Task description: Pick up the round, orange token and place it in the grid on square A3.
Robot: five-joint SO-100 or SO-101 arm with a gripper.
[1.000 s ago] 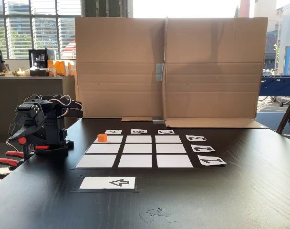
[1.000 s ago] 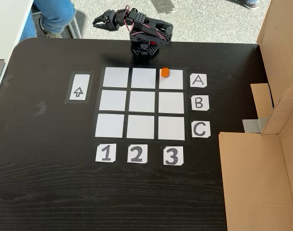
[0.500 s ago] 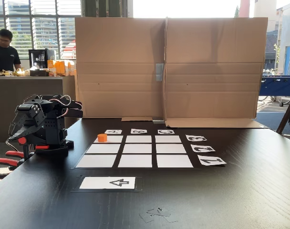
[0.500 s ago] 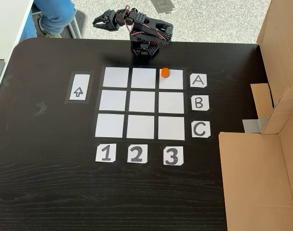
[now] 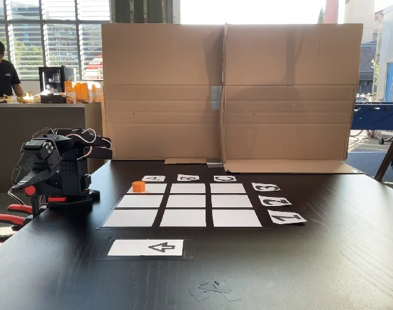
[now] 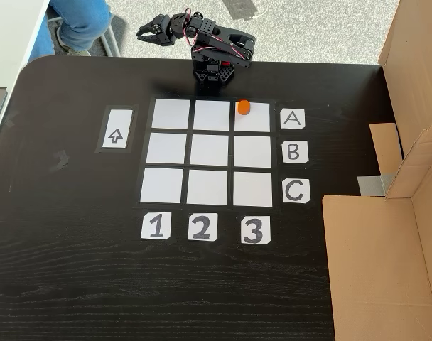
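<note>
Orange token (image 6: 243,107) on corner square (image 6: 253,117) of grid (image 6: 211,183); light, rigid, grip round sides. Tool (image 6: 146,30) folded away, jaws apart.

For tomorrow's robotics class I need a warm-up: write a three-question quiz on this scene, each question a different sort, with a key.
1. True or false: the token sits in the cell in line with tags A and 3.
2. Multiple choice: in the top-down fixed view, the arrow card lies (a) left of the grid, (b) right of it, (c) inside it.
3. Short answer: is the gripper holding the token?

Key: 1 true. 2 a. 3 No; the gripper is folded back past the table's far edge, apart from the token.
</note>
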